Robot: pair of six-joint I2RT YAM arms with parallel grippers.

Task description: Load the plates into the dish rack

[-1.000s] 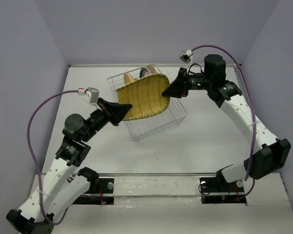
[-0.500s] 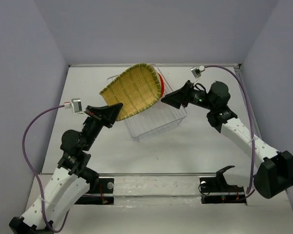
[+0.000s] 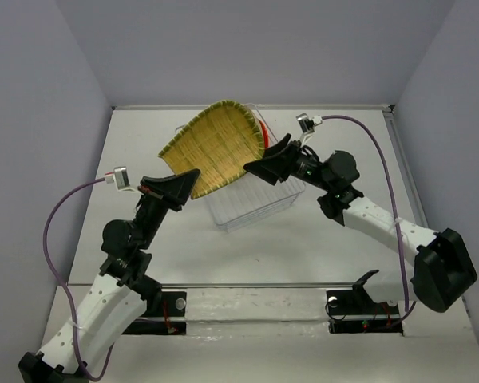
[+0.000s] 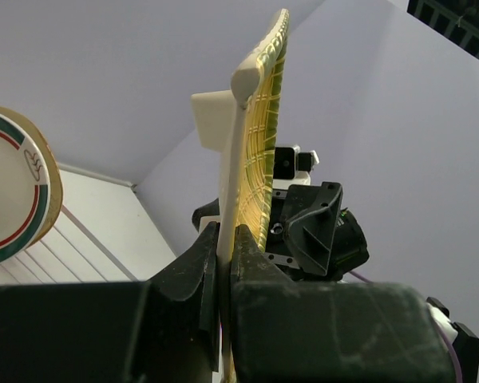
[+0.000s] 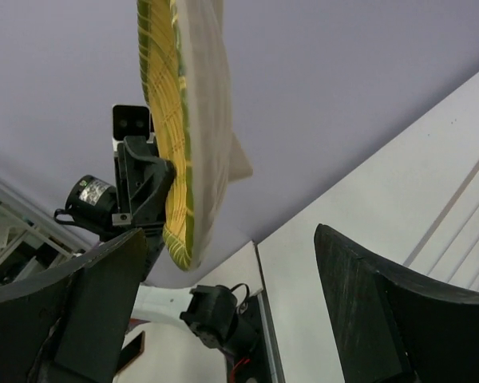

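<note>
The squarish yellow-green ribbed plate (image 3: 215, 148) hangs tilted in the air over the white wire dish rack (image 3: 255, 209). My left gripper (image 3: 184, 185) is shut on its lower left rim, and in the left wrist view the plate (image 4: 259, 152) stands edge-on in that gripper (image 4: 223, 251). My right gripper (image 3: 263, 163) stands open just off the plate's right edge. In the right wrist view the plate (image 5: 180, 120) is apart from the wide-spread fingers (image 5: 88, 307). A white plate with a green-ringed rim (image 4: 12, 191) stands at the left. An orange-red sliver (image 3: 263, 136) shows behind the ribbed plate.
The held plate hides the back half of the rack. Grey walls (image 3: 32, 120) close in the white table (image 3: 343, 231) on three sides. A metal rail (image 3: 255, 299) with both arm bases runs along the near edge. Purple cables (image 3: 383, 167) loop off each wrist.
My right gripper let go of the ribbed plate, opened wide and drew down and left. My left gripper lifted the plate and tipped it up over the rack.
</note>
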